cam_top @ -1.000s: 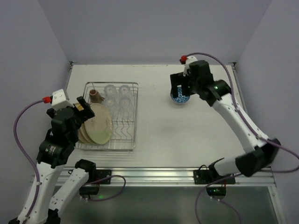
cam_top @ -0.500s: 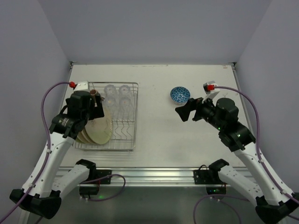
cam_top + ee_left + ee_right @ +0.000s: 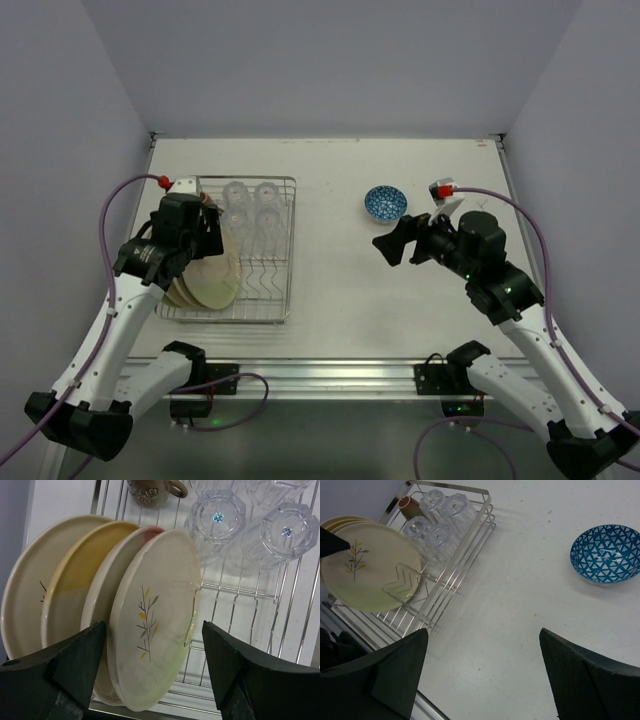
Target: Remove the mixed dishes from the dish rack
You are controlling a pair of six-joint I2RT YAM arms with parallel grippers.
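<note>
Step in hand, as judged: taking a plate from the dish rack. The left gripper hangs over the plates with its jaws spread either side of the front plate, gripping nothing. Whether the left finger lies behind that plate alone is unclear from the wrist view.

Recommendation: close on the rim squarely and lift straight up, clear of the prongs.

The glasses and mug stand at the far end of the rack. The right gripper hovers spread and empty over the table. The bowl sits on the table, well apart from the rack.

The table is white and lightly scuffed. The walls are plain and pale.
</note>
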